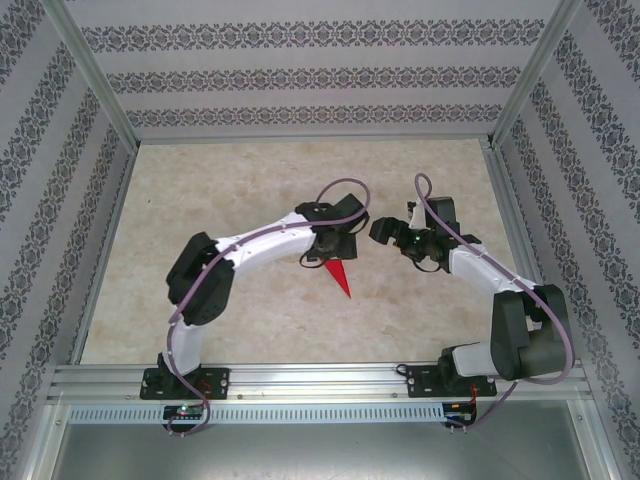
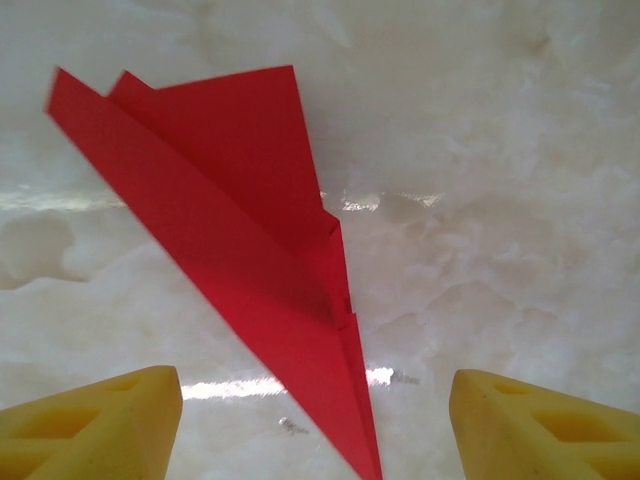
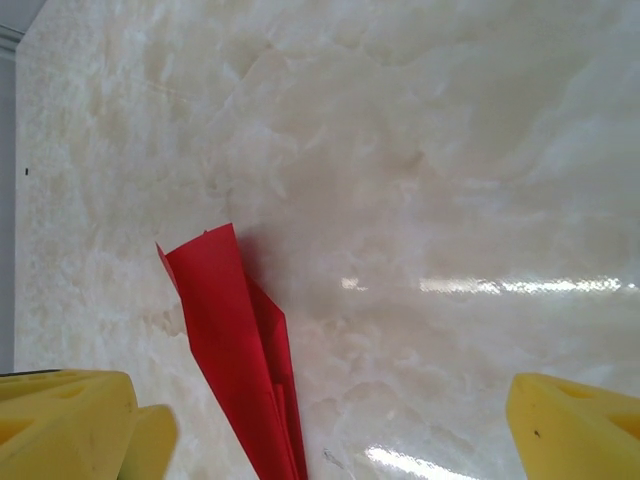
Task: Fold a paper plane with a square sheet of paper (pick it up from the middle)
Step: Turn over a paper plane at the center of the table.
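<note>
The square sheet of paper is folded into a slim red paper plane (image 1: 340,277), which lies on the marble-patterned table (image 1: 230,190) with its point toward the near edge. My left gripper (image 1: 325,245) hovers over its wide tail. In the left wrist view the paper plane (image 2: 250,230) runs down between the yellow fingertips (image 2: 100,420), which stand far apart and touch nothing; the left gripper (image 2: 315,428) is open. My right gripper (image 1: 385,232) is just right of the plane. In the right wrist view the right gripper (image 3: 320,440) is open, with the paper plane (image 3: 235,350) near its left finger (image 3: 70,425).
Patterned walls (image 1: 300,75) and aluminium frame posts (image 1: 90,80) enclose the table on three sides. A metal rail (image 1: 320,382) with both arm bases runs along the near edge. Bare tabletop stretches to the left and behind the grippers.
</note>
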Controlling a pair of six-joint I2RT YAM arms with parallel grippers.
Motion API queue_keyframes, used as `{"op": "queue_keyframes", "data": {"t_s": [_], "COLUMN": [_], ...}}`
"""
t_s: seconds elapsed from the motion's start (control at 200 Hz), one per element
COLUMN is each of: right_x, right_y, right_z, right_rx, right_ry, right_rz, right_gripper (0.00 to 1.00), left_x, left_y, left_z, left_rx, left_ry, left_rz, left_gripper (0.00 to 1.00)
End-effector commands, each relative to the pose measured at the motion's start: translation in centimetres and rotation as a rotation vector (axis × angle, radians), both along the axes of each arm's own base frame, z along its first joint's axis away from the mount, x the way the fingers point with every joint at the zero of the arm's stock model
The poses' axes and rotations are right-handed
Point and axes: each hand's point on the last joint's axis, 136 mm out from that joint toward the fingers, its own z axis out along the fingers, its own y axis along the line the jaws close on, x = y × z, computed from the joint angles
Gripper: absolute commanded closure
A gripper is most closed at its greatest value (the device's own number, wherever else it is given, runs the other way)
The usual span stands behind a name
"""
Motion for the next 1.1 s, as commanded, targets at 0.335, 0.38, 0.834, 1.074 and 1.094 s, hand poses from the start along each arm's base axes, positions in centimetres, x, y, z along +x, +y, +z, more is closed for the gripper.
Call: {"op": "queue_keyframes", "data": {"t_s": [0.335,0.38,0.834,1.074,1.094], "right_x": [-0.7,-0.7,-0.6,-0.5,-0.4], "right_y": [-0.9,-0.9,-1.0,-0.9,-0.8], "right_z": [-0.7,-0.7,-0.6,0.2,0.3], "right_rx": [-0.026,-0.026,-0.031,0.019,0.030], "right_ry": [-0.006,-0.004,0.005,-0.017,-0.021], "right_rz": [-0.001,0.001,-0.007,-0.051,-0.055], "right_gripper": [0.05,0.05,0.06,0.10,0.10], "left_x": [0.3,0.2,0.6,1.7,1.8], "left_y": [2.8,3.2,3.4,2.0,1.8], "left_z": [-1.9,-1.9,-1.9,3.4,3.9], "left_rx": [0.224,0.236,0.171,0.042,0.025], "left_ry": [0.011,0.010,-0.046,-0.171,-0.183], "left_rz": [0.109,0.116,0.178,0.082,0.070], "left_gripper": [0.49,0.52,0.91,1.00,1.00]}}
